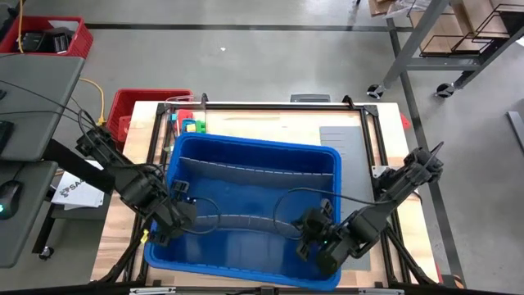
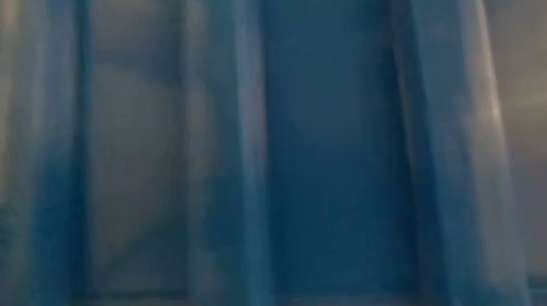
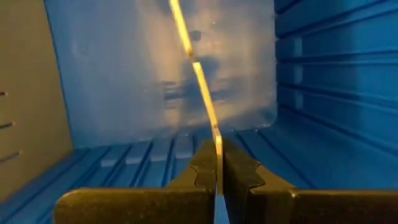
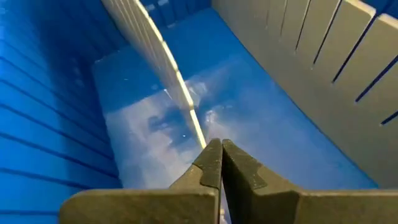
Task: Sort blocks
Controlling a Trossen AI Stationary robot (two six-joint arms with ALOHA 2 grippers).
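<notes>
While both clenched on the thin divider panel [image 1: 246, 220], left end effector [image 1: 182, 215] and right end effector [image 1: 307, 233] sit inside the blue bin [image 1: 254, 152].

**Four cameras, one bin**

From overhead we look straight down on the table [image 1: 270, 119], the blue bin [image 1: 254, 164] mid-frame. Our table-height view sits pressed against the bin's wall [image 2: 332, 148]. Both wrist views look from close range into the bin's interior, each along a thin divider panel [image 3: 202, 87].
</notes>
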